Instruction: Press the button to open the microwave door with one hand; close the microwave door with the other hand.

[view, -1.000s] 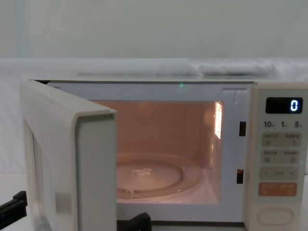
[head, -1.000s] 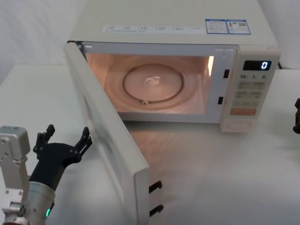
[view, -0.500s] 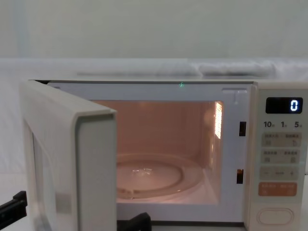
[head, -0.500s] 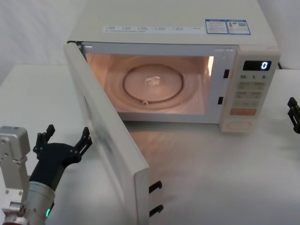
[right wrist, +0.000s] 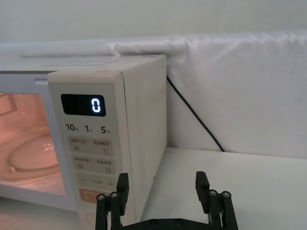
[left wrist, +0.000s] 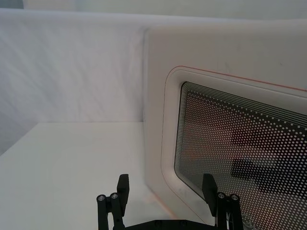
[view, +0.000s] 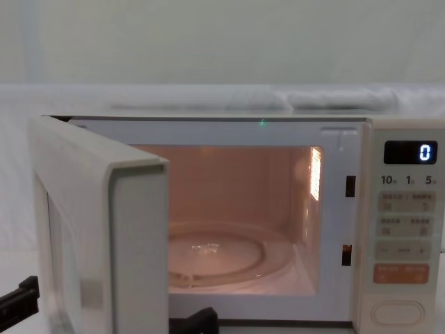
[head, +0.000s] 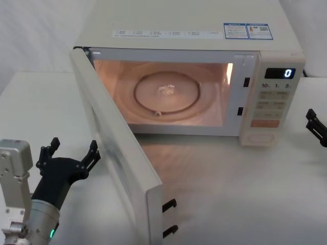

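Glowing "0" shown on the dark rectangular display (right wrist: 83, 104) of the cream microwave control panel (right wrist: 88, 148), "10", "1", "5" printed beneath, smaller button print unreadable

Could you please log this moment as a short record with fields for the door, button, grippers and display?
microwave door: swung wide open, cavity lit
turntable: glass plate, nothing on it
button: lowest on the control panel, untouched
display: reads 0
left gripper: open, facing the door's outer side, apart from it
right gripper: open, off to the right of the microwave
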Controlling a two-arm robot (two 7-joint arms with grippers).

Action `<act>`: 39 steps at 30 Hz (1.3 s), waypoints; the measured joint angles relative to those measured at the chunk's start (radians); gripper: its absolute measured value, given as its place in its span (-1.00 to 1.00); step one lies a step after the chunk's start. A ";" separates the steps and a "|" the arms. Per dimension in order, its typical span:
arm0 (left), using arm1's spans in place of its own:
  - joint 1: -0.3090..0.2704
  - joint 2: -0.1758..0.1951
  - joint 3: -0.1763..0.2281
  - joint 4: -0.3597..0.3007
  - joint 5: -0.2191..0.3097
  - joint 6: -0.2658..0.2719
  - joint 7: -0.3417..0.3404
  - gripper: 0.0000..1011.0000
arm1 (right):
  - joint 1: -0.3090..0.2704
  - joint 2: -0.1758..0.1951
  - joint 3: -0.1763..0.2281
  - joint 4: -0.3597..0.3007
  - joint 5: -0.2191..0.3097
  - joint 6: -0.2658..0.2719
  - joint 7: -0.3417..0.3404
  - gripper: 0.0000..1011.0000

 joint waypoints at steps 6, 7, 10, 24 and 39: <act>0.000 0.000 0.000 0.000 0.000 0.000 0.000 0.98 | 0.000 0.000 0.000 0.000 -0.001 0.000 -0.001 0.98; 0.000 0.000 0.000 0.000 0.000 0.000 0.000 0.98 | 0.000 0.000 0.000 0.000 -0.001 0.000 0.000 0.98; 0.000 0.000 0.000 0.000 0.000 0.000 0.000 0.98 | 0.000 0.000 0.000 0.000 -0.001 0.000 -0.001 0.98; 0.000 0.000 0.000 0.000 0.000 0.000 0.000 0.98 | 0.000 0.000 0.000 0.000 -0.001 0.000 -0.001 0.98; 0.000 0.000 0.000 0.000 0.000 0.000 0.000 0.98 | 0.000 0.000 0.000 0.000 -0.001 0.000 0.000 0.98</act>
